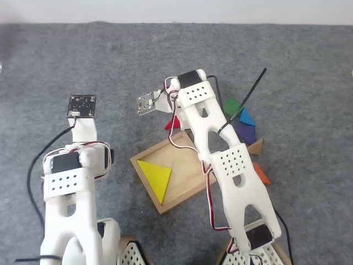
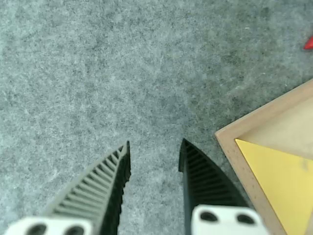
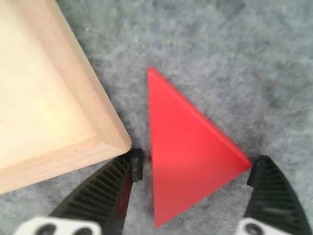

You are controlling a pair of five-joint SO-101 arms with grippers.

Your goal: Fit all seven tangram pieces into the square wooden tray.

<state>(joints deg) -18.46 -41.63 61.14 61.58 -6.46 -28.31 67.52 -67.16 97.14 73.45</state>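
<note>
Place: a robotics lab or a maker's test bench; which of the two cannot be told.
Surface: grey felt-like cloth covers the desk (image 1: 110, 55) under the left tool (image 2: 154, 152) and the right tool (image 3: 195, 166).
Machines: the left arm (image 1: 69, 193) and right arm (image 1: 231, 165), white perforated shells behind each tool.
Wiring: bare red and white leads (image 1: 211, 201) hang along the right arm, behind its tool.
Backdrop: a plain pale strip (image 1: 165, 11) well beyond both tools.

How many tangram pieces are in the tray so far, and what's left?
Done: one piece, the yellow triangle, lies in the wooden tray. In hand: the right gripper stands open astride the red triangle on the carpet beside a tray corner, not yet gripping. Remaining: that piece plus the loose pieces clustered beside the tray. The left gripper is open over carpet.
</note>
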